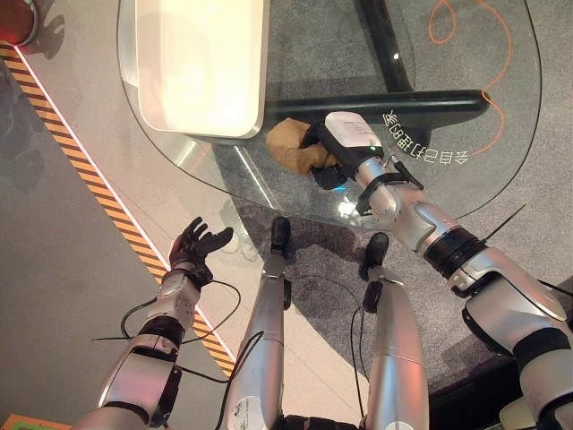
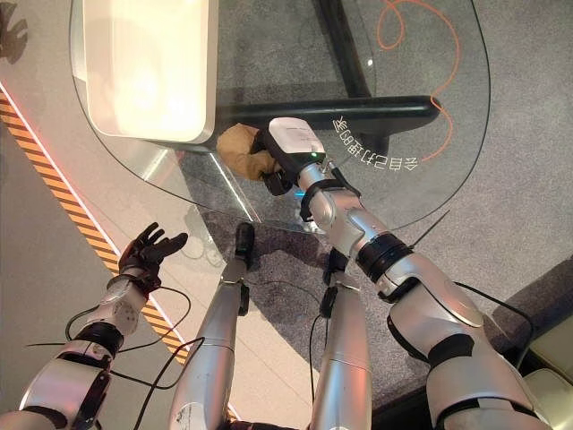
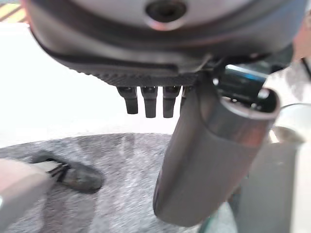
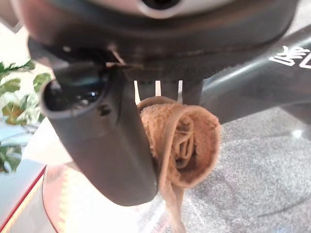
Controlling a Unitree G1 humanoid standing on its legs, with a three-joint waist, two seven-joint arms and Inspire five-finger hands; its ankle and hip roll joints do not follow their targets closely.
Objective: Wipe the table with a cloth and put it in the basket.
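Right now we see our right hand [image 1: 327,152] over the glass table [image 1: 501,179], fingers and thumb curled tight round the bunched brown cloth [image 1: 288,143], which sits on the glass just beside the white basket [image 1: 242,98]; our left hand [image 1: 192,246] hangs off the table's edge, over the floor, fingers spread and holding nothing

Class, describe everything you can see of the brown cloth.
The cloth is tan-brown terry, soft and bunched into a rolled wad with a loose end hanging down. The right hand is curled round it, holding it on the glass table, close beside the corner of the white basket.
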